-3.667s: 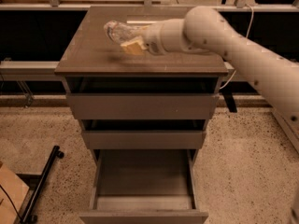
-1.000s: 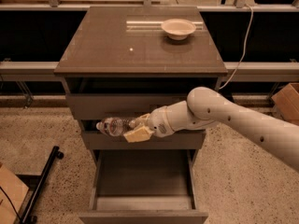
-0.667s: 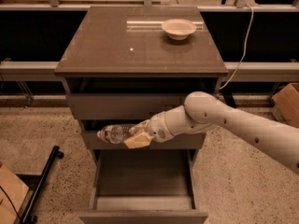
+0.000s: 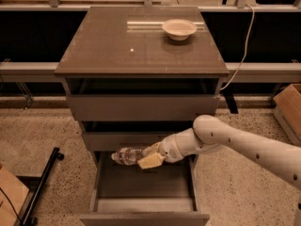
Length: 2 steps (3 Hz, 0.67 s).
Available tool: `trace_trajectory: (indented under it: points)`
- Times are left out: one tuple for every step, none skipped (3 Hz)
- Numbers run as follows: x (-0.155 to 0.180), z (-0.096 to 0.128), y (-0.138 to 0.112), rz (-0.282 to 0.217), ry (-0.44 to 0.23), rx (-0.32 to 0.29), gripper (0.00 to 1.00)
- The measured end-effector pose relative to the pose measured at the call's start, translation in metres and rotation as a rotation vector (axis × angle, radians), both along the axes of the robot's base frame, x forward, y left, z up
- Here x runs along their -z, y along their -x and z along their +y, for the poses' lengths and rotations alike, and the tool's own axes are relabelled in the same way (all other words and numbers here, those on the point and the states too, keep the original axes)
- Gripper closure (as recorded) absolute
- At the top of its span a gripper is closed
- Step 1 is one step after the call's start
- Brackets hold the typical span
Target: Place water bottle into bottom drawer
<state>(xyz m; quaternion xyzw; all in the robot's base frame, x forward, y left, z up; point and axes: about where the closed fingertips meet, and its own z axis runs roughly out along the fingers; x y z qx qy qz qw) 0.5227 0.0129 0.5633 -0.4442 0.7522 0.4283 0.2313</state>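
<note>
White arm from the right, elbow bent, end effector low centre, clamping water bottle

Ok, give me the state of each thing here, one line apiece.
water bottle: lying sideways in the gripper, above the bottom drawer, not yet in.
gripper: shut on the water bottle, over the open tray.
bottom drawer: pulled open.
two upper drawers: pushed in, or nearly.
bowl: upright on the cabinet top.

White arm, tan tool at tip
</note>
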Motion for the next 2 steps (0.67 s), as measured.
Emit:
trace_trajectory:
  points:
    - [0.056, -0.028, -0.002, 0.064, -0.019, 0.033, 1.0]
    - [0.111, -0.058, -0.006, 0.114, -0.048, 0.077, 1.0]
